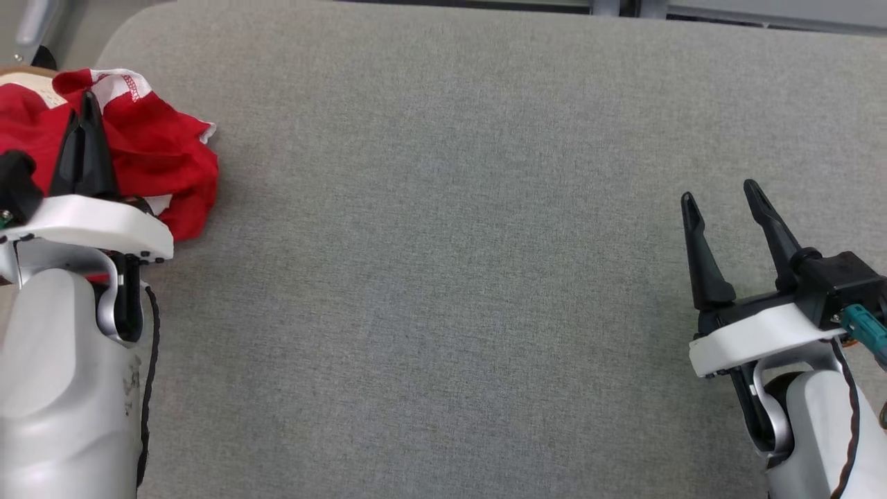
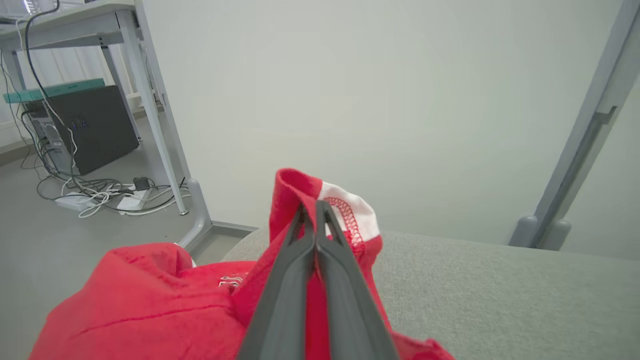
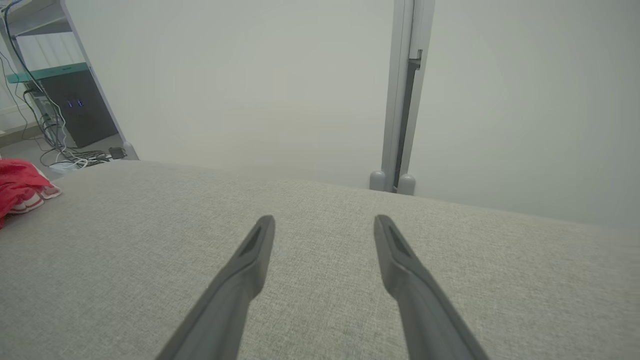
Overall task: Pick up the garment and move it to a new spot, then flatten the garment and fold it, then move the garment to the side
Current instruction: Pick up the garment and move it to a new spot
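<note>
The garment [image 1: 159, 152] is a crumpled red cloth with white, red-stitched trim, bunched at the far left of the grey padded table [image 1: 443, 242]. My left gripper [image 1: 89, 100] is shut on a raised fold of it. In the left wrist view the dark fingers [image 2: 300, 280] meet at the tips of the left gripper [image 2: 310, 205], pinching the red fold of the garment [image 2: 140, 305] just under the white trim. My right gripper [image 1: 718, 192] stands open over bare table at the right, far from the cloth. The right wrist view shows the right gripper [image 3: 324, 220] holding nothing and the garment [image 3: 17, 177] at the left edge.
The table's rounded back-left corner [image 1: 121, 34] lies just beyond the cloth. Past it are a desk leg [image 2: 155, 115], a dark computer tower [image 2: 90, 127] and floor cables [image 2: 100, 192]. A grey upright post [image 3: 402, 95] stands behind the table's far edge.
</note>
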Tool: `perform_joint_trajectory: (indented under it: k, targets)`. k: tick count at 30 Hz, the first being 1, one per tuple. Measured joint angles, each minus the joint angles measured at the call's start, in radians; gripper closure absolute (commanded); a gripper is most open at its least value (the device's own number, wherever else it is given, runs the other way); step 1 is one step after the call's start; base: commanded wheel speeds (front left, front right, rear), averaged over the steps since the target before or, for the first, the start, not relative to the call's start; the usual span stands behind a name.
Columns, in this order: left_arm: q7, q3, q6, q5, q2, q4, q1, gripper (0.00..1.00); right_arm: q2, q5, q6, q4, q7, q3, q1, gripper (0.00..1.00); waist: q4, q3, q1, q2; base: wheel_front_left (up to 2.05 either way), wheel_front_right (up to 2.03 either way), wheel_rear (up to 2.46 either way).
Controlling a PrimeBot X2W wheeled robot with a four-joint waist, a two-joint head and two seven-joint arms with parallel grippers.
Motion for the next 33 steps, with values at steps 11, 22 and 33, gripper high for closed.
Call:
perform_joint_trajectory:
  k: [11, 22, 33]
  targets:
    - [-0.001, -0.067, -0.003, 0.08, -0.059, -0.433, 0.327, 1.0, 0.037, 0.019, 0.0, 0.036, -0.026, -0.018, 0.103, 0.0, -0.002, -0.179, 0.0, 0.0, 0.0, 0.0, 0.0]
    - [0.123, -0.295, -0.02, 0.06, -0.11, -0.703, 0.495, 1.0, 0.059, 0.031, 0.0, 0.023, -0.032, -0.012, 0.12, 0.0, -0.133, -0.226, 0.0, 0.0, 0.0, 0.0, 0.0]
    - [0.155, -0.538, -0.03, 0.046, -0.121, -0.629, 0.332, 1.0, 0.075, 0.05, 0.0, 0.05, -0.07, 0.007, 0.073, 0.0, -0.352, -0.152, 0.0, 0.0, 0.0, 0.0, 0.0]
